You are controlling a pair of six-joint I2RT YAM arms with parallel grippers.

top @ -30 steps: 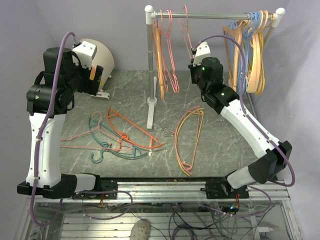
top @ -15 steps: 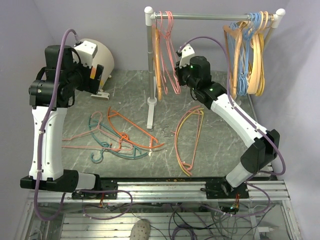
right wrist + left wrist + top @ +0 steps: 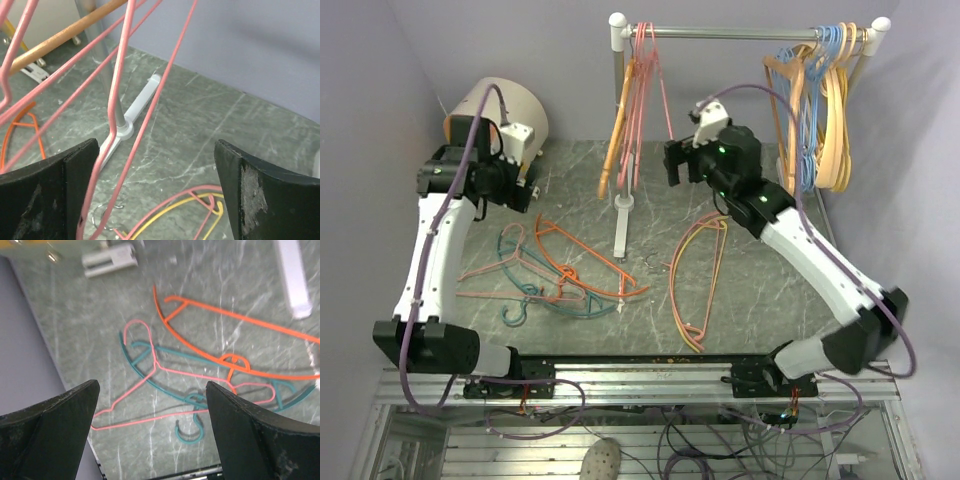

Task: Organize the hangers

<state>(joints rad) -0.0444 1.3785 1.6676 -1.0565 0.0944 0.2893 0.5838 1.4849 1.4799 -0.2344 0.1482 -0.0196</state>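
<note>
Pink hangers (image 3: 642,90) and an orange one (image 3: 615,140) hang tilted at the left end of the rail (image 3: 740,32). My right gripper (image 3: 670,165) is open just right of them. In the right wrist view it (image 3: 156,150) is wide apart, with a pink hanger wire (image 3: 120,75) passing by its left finger, not gripped. Pink (image 3: 150,365), teal (image 3: 190,432) and orange (image 3: 225,315) hangers lie tangled on the table below my open left gripper (image 3: 151,390), seen from above (image 3: 523,188). A pink-and-yellow pair (image 3: 700,270) lies mid-table.
A bunch of light-blue and tan hangers (image 3: 820,100) fills the rail's right end. The rack's post (image 3: 617,60) and white foot (image 3: 623,225) stand mid-table. A cream dome-shaped object (image 3: 510,105) sits at the back left. Purple walls close the sides.
My right gripper carried a pink hanger left along the rail, then opened and let it go; the hung hangers now swing. My left arm has come down but is still high over the tangled pile.
</note>
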